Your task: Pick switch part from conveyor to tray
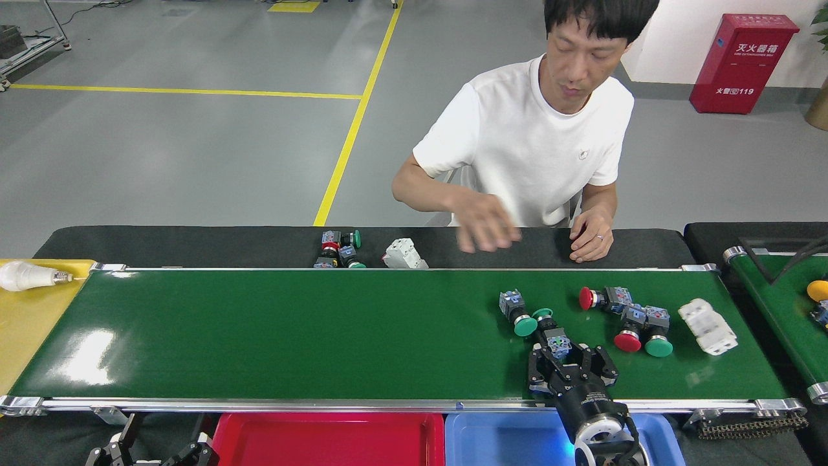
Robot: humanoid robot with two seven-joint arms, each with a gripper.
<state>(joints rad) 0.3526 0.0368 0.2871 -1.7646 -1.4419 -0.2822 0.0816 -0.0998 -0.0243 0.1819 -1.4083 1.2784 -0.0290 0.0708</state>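
The robot's black right gripper (560,351) is reaching over the near rail of the long glossy green conveyor belt (291,336), its jaws spread apart on either side of a small switch part with a green button cap and blue-grey contact block (554,336) — around it, not yet clamped, as far as the head view shows. The part is lying on its side on the belt, touching a second green-capped switch (517,316) just to its left. Further right, a red-capped switch (599,298) and a red-and-green pair (642,329) are lying close together, with a white plastic breaker block (707,326) beyond them.

By the look of it, the task is barely begun: the pick is at the closing stage, and the lift and the carry to a tray are all left to do. The blue plastic tray (504,440) and the red plastic tray (323,440) below the near rail are showing no parts in the portions visible, though both are cut off by the bottom edge. The left gripper (145,450) is peeking in at the bottom left — too cropped to tell how its jaws stand.

A seated person in a white T-shirt (537,142) is facing the belt, one hand (485,230) blurred over the black surface (162,246) behind it.
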